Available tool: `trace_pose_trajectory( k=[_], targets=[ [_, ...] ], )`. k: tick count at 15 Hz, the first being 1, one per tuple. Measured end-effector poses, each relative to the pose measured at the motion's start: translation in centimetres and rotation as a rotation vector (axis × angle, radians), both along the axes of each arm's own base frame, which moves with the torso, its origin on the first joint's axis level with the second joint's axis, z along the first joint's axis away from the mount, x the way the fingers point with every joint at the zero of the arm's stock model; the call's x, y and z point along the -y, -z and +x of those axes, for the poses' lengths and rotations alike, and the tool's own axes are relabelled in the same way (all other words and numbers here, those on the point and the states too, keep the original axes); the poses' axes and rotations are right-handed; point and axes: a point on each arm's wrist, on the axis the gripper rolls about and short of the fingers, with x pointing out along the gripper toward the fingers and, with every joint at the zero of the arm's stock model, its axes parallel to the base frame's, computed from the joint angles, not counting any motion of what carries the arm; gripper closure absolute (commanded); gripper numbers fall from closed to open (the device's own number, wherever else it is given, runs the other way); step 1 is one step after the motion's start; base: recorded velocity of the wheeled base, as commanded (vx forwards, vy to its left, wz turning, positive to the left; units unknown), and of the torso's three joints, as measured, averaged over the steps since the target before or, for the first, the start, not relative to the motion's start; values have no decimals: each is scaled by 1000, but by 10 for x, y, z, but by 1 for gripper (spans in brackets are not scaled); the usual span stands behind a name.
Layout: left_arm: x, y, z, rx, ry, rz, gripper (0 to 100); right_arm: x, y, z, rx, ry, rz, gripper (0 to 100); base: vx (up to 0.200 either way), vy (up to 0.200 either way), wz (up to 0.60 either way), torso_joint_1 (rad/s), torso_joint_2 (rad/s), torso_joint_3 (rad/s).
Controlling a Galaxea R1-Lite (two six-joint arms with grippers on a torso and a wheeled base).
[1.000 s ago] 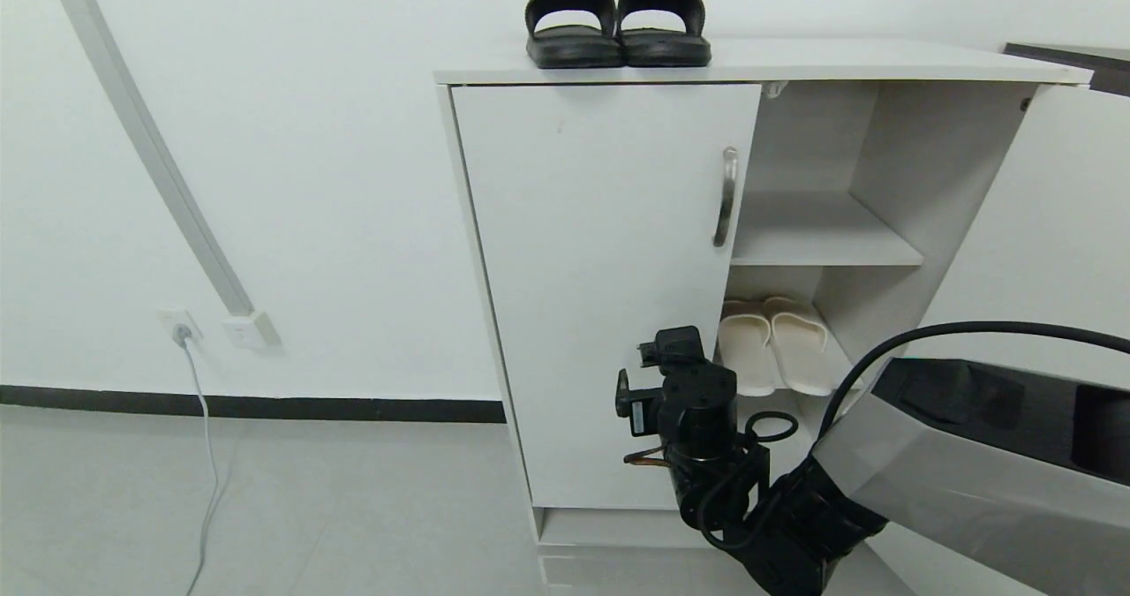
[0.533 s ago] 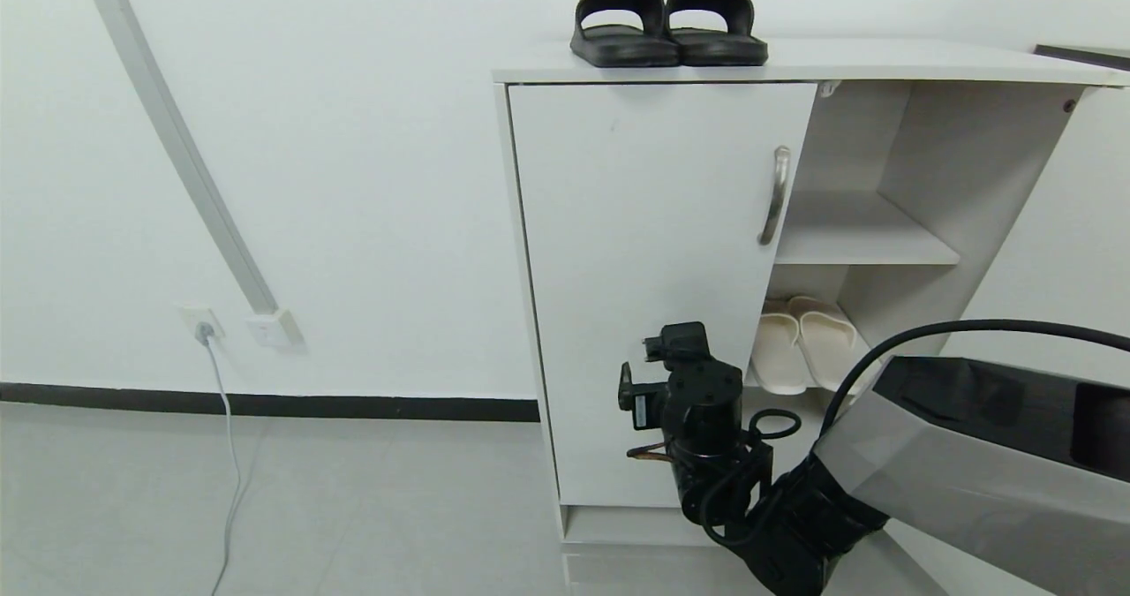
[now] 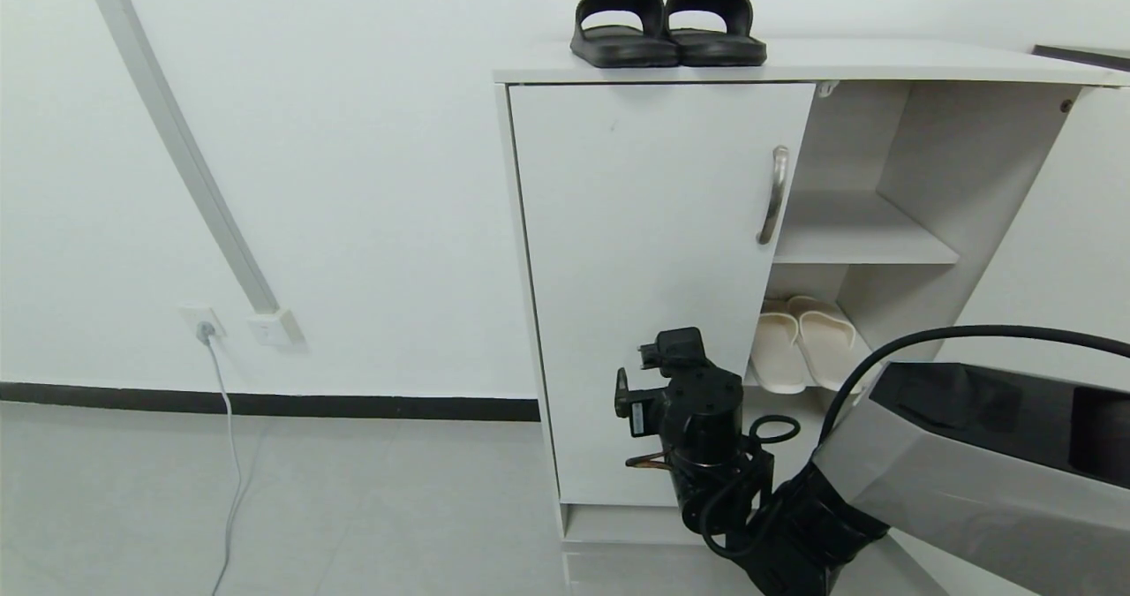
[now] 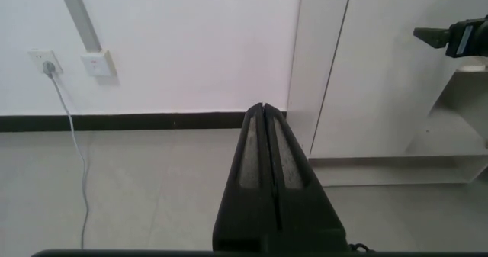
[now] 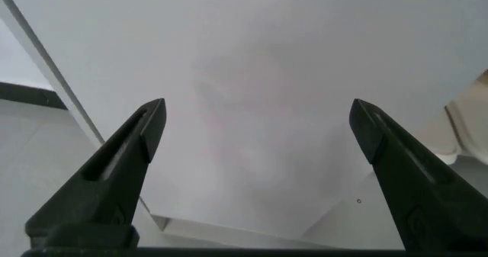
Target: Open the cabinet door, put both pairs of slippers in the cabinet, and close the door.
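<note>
A pair of black slippers (image 3: 668,24) stands on top of the white cabinet (image 3: 883,59). A pair of white slippers (image 3: 799,344) lies on the lower shelf inside, and one of them (image 5: 467,127) peeks in at the edge of the right wrist view. The cabinet's left door (image 3: 649,287) is closed, with a metal handle (image 3: 774,194). The right door (image 3: 1059,225) is swung open. My right gripper (image 3: 681,368) (image 5: 259,127) is open and empty, low down, facing the closed left door (image 5: 259,81). My left gripper (image 4: 263,135) is shut and empty above the floor, left of the cabinet (image 4: 381,74).
The upper shelf (image 3: 852,238) is bare. A wall socket with a plugged cable (image 3: 201,329) (image 4: 44,61) and a slanted wall conduit (image 3: 177,137) are to the left. Grey floor (image 3: 265,499) lies open left of the cabinet.
The head camera has shifted, so the cabinet sits further right in the picture. My right gripper is still in front of the closed door. The slippers have not moved.
</note>
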Motion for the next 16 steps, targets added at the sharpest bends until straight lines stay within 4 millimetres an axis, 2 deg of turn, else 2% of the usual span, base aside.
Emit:
trace_pose_trajectory(
  k=[3, 7, 16],
  targets=[
    [0, 0, 0, 0, 0, 0, 100, 0, 0, 0, 0, 0, 0, 0, 0, 0, 0, 0, 0, 0],
    [0, 0, 0, -2, 0, 0, 100, 0, 0, 0, -2, 0, -2, 0, 0, 0, 0, 5, -210, -310],
    [0, 0, 0, 0, 0, 0, 100, 0, 0, 0, 0, -2, -1, 0, 0, 0, 0, 90, -487, -353]
  ],
)
